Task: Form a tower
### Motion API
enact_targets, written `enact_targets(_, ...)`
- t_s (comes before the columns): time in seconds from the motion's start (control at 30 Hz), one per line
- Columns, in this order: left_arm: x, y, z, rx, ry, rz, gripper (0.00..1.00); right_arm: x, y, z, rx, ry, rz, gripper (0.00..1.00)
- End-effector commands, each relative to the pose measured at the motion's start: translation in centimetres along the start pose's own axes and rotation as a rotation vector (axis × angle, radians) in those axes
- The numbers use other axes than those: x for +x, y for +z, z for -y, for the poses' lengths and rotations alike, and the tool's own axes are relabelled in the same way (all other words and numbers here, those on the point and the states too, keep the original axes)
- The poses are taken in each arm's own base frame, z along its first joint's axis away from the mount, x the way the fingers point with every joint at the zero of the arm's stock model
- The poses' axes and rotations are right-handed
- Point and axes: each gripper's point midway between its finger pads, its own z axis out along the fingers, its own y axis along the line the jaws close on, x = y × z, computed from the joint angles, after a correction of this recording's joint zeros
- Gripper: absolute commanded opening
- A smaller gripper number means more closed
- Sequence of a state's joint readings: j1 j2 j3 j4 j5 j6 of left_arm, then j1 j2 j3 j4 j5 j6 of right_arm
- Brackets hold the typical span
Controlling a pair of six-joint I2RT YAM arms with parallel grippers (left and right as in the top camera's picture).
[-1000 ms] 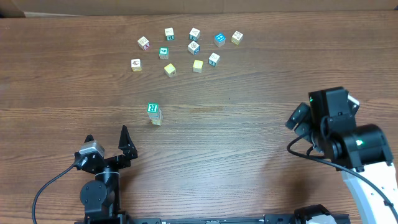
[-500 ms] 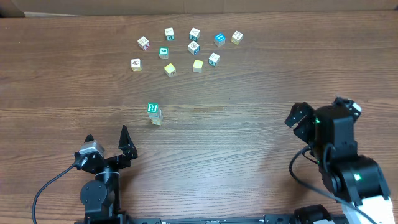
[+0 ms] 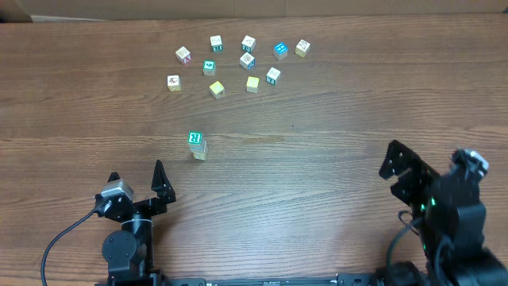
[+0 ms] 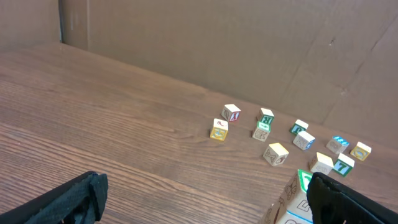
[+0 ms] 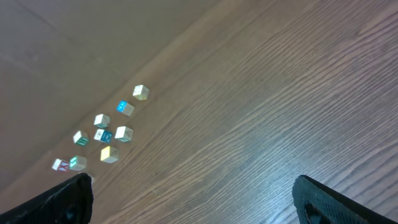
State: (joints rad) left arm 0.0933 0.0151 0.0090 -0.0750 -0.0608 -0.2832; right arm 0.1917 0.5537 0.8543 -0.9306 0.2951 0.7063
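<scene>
A brown wood-grain desk [image 3: 333, 103] fills the overhead view, and a plain cardboard wall [image 4: 186, 37] rises along its far edge. The right arm [image 3: 452, 214] sits at the near right corner. Its right gripper [image 5: 193, 199] is spread wide with nothing between the dark fingers, which point over bare wood. The left arm [image 3: 127, 238] sits at the near left edge. The left gripper [image 3: 136, 179] is likewise spread wide and holds nothing. The tower [image 3: 197, 145] stands alone near the middle of the desk, just ahead of the left gripper and a little to its right, touched by neither arm. It is a narrow stack of small cubes: the top one shows a bright teal face with a white letter, and a pale cream cube sits beneath it. In the left wrist view its lower part is partly hidden behind one finger. Well beyond it, near the far edge, lies a loose cluster of single letter cubes [image 3: 247, 60], eleven by count, in cream, yellow and teal, each apart from its neighbours.
</scene>
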Motion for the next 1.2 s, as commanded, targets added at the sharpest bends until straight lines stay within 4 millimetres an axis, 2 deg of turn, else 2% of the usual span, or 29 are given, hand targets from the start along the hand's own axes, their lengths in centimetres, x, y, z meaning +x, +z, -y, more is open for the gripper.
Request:
enact_targets(0.0, -0.2, 0.0, -0.1, -0.002, -0.006, 0.012, 0.99, 1.3, 0.0, 1.4, -0.003, 0.001, 0.013, 1.00)
enact_targets(0.17, -0.2, 0.0, -0.1, -0.002, -0.006, 0.012, 0.99, 3.6, 0.4, 3.6, -0.006, 0.002, 0.017, 1.00)
enact_targets(0.33, -0.2, 0.0, -0.1, -0.002, -0.006, 0.012, 1.00, 4.3, 0.3, 4.2, -0.033, 0.013, 0.044, 1.00)
enact_targets(0.43, -0.2, 0.0, -0.1, -0.002, -0.006, 0.012, 1.00, 3.0, -0.4, 3.3, -0.094, 0.038, 0.106, 1.00)
enact_targets(0.63, -0.2, 0.0, -0.1, -0.002, -0.006, 0.012, 0.99, -0.7, -2.5, 0.4, -0.263, 0.108, 0.278, 1.00)
enact_targets(0.77, -0.2, 0.0, -0.1, -0.002, -0.006, 0.012, 0.99, -3.2, -3.0, -1.8, -0.404, 0.166, 0.421, 1.00)
enact_targets(0.83, -0.2, 0.0, -0.1, -0.002, -0.006, 0.012, 1.00, -5.1, -4.0, -3.3, -0.521, 0.215, 0.540, 1.00)
enact_targets(0.93, -0.2, 0.0, -0.1, -0.002, -0.006, 0.012, 0.99, -6.6, -5.3, -4.2, -0.623, 0.257, 0.644, 1.00)
enact_targets(1.1, -0.2, 0.0, -0.1, -0.002, -0.006, 0.012, 1.00, -6.5, -5.2, -4.2, -0.653, 0.269, 0.675, 1.00)
enact_targets(1.17, -0.2, 0.0, -0.1, -0.002, -0.006, 0.012, 1.00, -5.5, -4.0, -3.7, -0.643, 0.265, 0.665, 1.00)
